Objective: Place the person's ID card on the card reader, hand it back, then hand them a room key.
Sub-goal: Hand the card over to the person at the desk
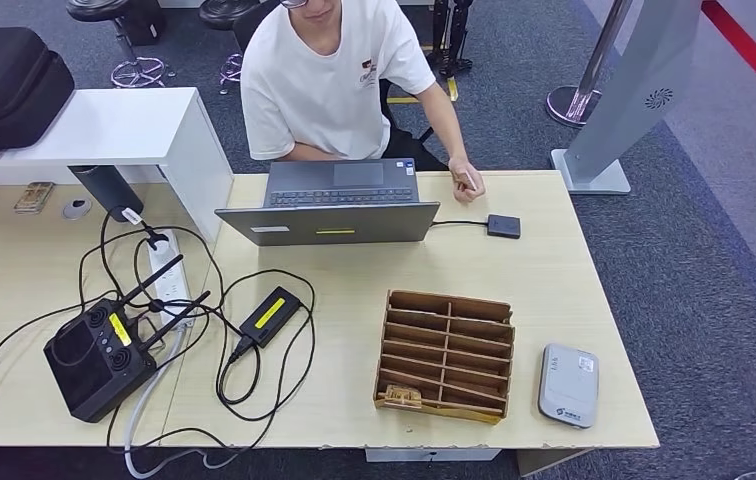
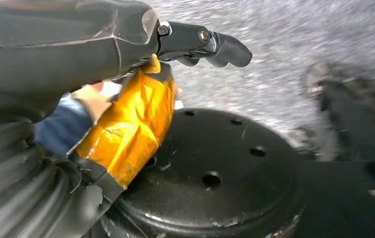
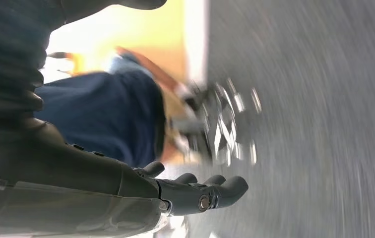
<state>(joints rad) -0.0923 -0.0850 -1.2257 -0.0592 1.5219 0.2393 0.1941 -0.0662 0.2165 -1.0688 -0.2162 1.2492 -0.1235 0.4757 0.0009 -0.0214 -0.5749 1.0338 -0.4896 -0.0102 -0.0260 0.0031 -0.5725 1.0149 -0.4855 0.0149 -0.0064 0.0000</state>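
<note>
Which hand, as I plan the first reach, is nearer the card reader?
Probably right. The card reader sits near the table's right front corner; the right hand and left hand both hang over the floor.

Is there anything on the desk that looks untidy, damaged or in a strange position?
Mostly the cables: black ones loop loosely around the power strip and black box with antennas, and some hang over the desk's near edge. The wooden card rack sits slightly askew. Nothing looks spilled or broken.
</note>
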